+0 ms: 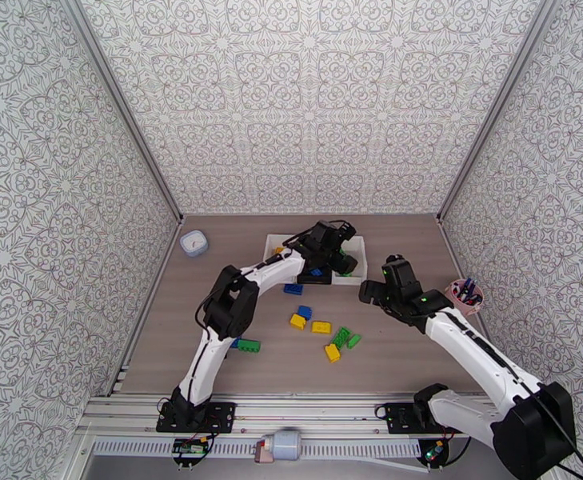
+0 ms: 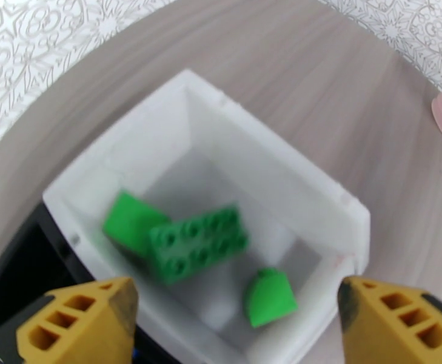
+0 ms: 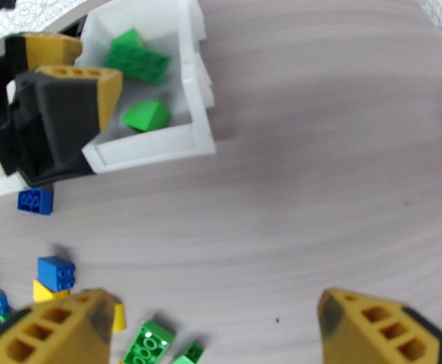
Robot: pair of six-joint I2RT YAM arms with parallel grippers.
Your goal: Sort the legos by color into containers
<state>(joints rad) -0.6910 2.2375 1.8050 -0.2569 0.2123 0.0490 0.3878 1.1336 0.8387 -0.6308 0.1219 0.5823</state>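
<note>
Far left: small light-blue clock (image 1: 193, 243), sat well apart from the bins.
Bins: stood in a row at the back, left white bin (image 1: 270, 242), black bin (image 1: 313, 275), right-hand white bin (image 2: 269, 153).
Left claw (image 2: 236, 301): spread wide, gripped nothing, hung above the right-hand white bin.
Green bricks (image 2: 197, 241): three lay inside that bin, one blurred.
Loose bricks (image 1: 321, 327): blue, yellow, green, lay scattered just before the bins.
Right claw (image 3: 216, 307): gaped wide, empty, hovered over bare table (image 3: 318, 195) right of the loose bricks.
Far right: pink cup (image 1: 464, 294).

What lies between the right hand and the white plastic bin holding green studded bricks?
Bare wood-grain table, nothing else; the right wrist view shows that stretch from the right hand to the white plastic bin.
</note>
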